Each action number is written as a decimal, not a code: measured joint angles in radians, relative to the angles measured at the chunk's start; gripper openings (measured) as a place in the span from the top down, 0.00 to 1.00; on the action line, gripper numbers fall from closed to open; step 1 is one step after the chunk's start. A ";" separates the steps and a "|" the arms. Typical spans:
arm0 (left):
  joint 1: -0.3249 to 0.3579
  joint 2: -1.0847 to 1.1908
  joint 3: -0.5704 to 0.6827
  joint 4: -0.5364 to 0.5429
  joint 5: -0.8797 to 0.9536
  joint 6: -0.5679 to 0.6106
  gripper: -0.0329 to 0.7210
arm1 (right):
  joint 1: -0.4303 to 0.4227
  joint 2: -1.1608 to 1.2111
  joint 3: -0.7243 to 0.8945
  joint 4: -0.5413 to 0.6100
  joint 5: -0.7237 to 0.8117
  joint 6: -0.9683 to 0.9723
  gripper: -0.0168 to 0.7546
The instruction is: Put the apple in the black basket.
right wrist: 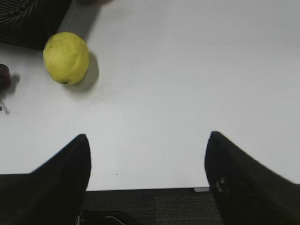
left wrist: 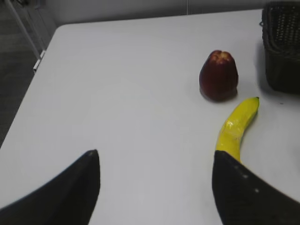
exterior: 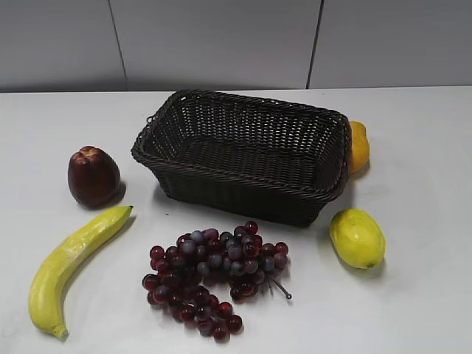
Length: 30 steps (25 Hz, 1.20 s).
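Dark red-maroon tapered apple [exterior: 94, 175]: upright on the white table [exterior: 413, 295], left of the dark woven wicker basket [exterior: 243, 153], apart from it. Long yellow banana [exterior: 74, 265]: near side of apple. Left gripper [left wrist: 154, 187]: jaws spread, empty. Right gripper [right wrist: 147, 178]: jaws spread, empty, over the table's near edge.

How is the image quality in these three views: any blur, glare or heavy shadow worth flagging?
Exterior view: evenly lit and sharp, soft shadows to the right of the apple and lemon, slight sheen on the banana. Left wrist view: softer, the basket dark with little weave detail, open end effector fingers blurred. Right wrist view: bright table, the fingers near-black silhouettes.
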 joint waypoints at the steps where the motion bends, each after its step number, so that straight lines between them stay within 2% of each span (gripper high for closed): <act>1: 0.000 0.007 -0.011 0.000 -0.025 0.000 0.23 | 0.000 0.000 0.000 0.000 0.000 0.000 0.24; 5: 0.000 0.099 -0.038 0.000 -0.154 0.000 0.23 | 0.000 0.000 0.000 0.000 0.000 0.000 0.24; 11: 0.000 0.376 -0.065 -0.018 -0.340 0.000 0.23 | 0.000 0.000 0.000 0.000 0.000 0.000 0.24; 15: 0.000 0.594 -0.156 -0.023 -0.404 0.000 0.23 | 0.000 0.000 0.000 0.000 0.000 0.000 0.24; 23: 0.000 0.963 -0.427 -0.024 -0.389 0.000 0.23 | 0.000 0.000 0.000 0.000 0.000 0.000 0.24; 30: -0.011 1.250 -0.663 -0.041 -0.244 0.000 0.24 | 0.000 0.000 0.000 0.000 0.000 0.000 0.24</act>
